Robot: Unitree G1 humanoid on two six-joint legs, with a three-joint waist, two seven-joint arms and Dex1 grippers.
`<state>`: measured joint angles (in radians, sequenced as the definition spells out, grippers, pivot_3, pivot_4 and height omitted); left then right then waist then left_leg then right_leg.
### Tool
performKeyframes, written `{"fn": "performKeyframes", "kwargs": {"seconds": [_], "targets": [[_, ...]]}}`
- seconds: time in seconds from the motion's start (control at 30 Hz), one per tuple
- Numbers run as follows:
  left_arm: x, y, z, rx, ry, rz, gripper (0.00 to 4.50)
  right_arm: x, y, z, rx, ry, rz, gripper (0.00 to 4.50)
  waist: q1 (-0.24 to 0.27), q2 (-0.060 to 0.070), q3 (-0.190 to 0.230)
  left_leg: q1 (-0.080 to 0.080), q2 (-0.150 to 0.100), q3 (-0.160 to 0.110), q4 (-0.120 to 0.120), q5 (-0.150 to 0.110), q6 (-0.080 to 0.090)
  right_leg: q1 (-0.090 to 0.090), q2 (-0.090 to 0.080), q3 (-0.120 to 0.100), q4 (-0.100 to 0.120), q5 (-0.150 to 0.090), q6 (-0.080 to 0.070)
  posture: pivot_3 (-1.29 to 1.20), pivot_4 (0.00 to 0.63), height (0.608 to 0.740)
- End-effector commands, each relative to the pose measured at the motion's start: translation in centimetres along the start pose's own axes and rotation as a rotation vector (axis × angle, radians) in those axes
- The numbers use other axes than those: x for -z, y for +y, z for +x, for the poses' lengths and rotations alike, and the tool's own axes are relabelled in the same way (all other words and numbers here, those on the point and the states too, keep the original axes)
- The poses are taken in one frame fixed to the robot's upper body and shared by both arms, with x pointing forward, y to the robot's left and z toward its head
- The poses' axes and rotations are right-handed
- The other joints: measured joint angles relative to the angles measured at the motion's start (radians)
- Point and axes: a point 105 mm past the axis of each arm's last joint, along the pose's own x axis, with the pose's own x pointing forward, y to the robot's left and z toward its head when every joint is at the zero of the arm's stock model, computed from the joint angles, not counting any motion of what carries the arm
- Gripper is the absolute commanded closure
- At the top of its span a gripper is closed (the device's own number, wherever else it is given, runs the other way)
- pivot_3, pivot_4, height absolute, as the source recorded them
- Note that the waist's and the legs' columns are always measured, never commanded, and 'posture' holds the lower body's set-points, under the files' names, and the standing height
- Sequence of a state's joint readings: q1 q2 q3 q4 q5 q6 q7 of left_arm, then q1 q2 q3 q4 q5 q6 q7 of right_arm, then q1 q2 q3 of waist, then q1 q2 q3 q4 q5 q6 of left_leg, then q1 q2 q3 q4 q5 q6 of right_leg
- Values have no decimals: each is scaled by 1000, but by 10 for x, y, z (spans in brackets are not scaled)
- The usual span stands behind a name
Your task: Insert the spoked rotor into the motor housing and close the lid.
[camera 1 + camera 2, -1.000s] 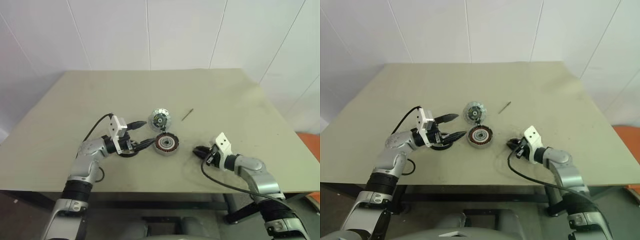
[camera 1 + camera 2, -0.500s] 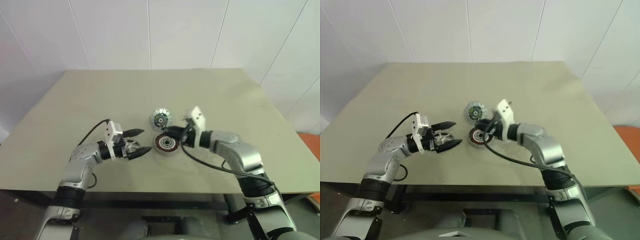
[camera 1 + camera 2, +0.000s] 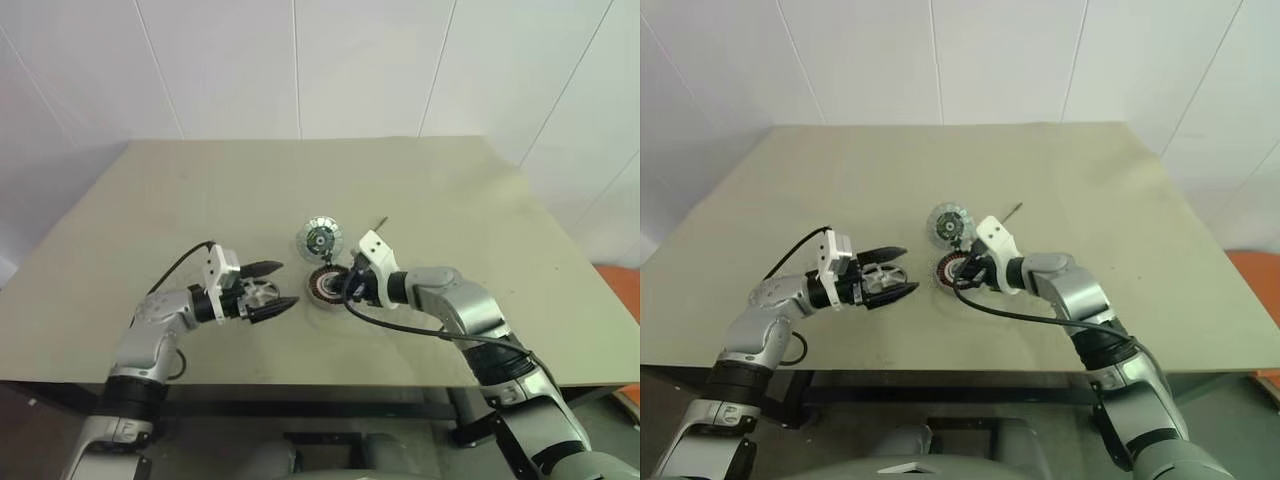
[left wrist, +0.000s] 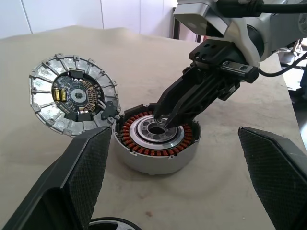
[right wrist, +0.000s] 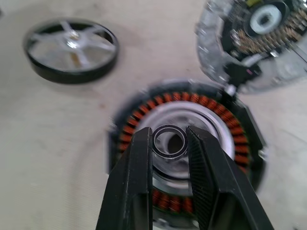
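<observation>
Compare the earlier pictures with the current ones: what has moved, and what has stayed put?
The right gripper, holding a small ring, swung left from the table's right side to above the motor housing. The left gripper drew back, open. Housing, lid and spoked rotor stayed put.

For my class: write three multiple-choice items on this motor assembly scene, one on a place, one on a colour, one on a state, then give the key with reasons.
1. Where does the spoked rotor lie?
A. inside the motor housing
B. on the table beside the motor housing
C. on top of the lid

2. What colour are the windings in the motor housing?
A. reddish-brown
B. blue
C. white

3. What does the right hand hold between its fingers?
A. nothing
B. the lid
C. a small ring

Key: 1 B, the rotor rests on the bare table, apart from the housing. 2 A, a copper-coloured ring circles the housing's centre. 3 C, the small ring sits between the fingers above the housing's centre; the lid lies beside the housing.
</observation>
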<state>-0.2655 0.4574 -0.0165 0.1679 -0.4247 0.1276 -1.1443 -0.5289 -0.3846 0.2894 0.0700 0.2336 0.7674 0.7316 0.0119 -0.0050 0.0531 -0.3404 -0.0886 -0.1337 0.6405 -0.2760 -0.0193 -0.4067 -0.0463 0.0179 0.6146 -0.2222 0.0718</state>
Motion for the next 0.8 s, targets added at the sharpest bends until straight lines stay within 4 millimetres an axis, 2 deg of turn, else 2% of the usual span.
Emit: {"fn": "performKeyframes", "kwargs": {"seconds": [0.03,0.47,0.8], "targets": [[-14,-2,1,4,-43,46,0,-13,-3,0,16,-26,-62,3843,0,0,0,0,0,0,0,0,0,0,0,0,0,0,0,0,0,740],[-10,-5,3,2,-53,9,0,-6,-7,8,60,-19,-85,3843,0,0,0,0,0,0,0,0,0,0,0,0,0,0,0,0,0,740],[-9,-3,4,-6,-53,6,0,-2,3,9,16,-11,-96,3843,0,0,0,0,0,0,0,0,0,0,0,0,0,0,0,0,0,740]]}}
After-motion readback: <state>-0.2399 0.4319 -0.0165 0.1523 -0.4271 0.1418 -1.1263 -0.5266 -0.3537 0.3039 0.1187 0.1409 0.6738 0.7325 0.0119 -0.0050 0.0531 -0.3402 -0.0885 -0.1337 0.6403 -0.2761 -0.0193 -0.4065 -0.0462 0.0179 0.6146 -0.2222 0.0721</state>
